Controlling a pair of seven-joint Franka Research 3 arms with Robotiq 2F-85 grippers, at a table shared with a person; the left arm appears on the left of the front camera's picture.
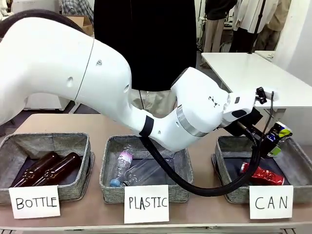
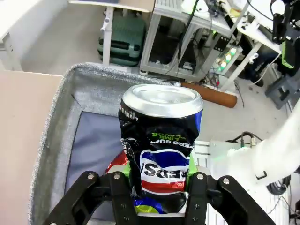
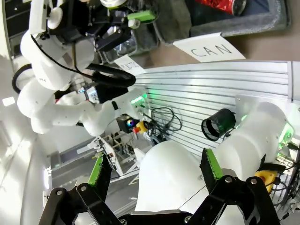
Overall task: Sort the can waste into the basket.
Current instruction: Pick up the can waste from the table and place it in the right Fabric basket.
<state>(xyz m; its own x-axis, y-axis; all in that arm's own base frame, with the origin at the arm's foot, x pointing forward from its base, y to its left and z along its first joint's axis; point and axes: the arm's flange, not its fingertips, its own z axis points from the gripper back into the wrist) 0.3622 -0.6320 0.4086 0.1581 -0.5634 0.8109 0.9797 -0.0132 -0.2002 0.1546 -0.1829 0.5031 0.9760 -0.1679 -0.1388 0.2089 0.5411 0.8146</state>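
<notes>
My left arm reaches across the table to the grey basket [image 1: 225, 148] marked with the "CAN" card [image 1: 270, 202]. Its gripper [image 1: 274, 140] hangs over the basket's far right part, shut on the crushed black can [image 1: 279, 131] with multicoloured print. In the left wrist view that can [image 2: 161, 140] stands upright between the green pads, silver end up, above the basket's wall [image 2: 56, 122]. The shiny red can [image 1: 263, 175] lies on the basket's dark floor, and a bit of it [image 2: 117, 164] peeks out beside the held can. My right gripper [image 3: 154, 171] is open and holds nothing, far from the basket [image 3: 262, 19].
The middle bin [image 1: 109, 170] marked "PLASTIC" holds clear bottles [image 1: 127, 168]. At the left, the "BOTTLE" bin [image 1: 80, 183] holds brown glass bottles [image 1: 48, 168]. A person in black [image 1: 146, 39] stands at the far side. Another white table [image 1: 253, 73] stands behind on the right.
</notes>
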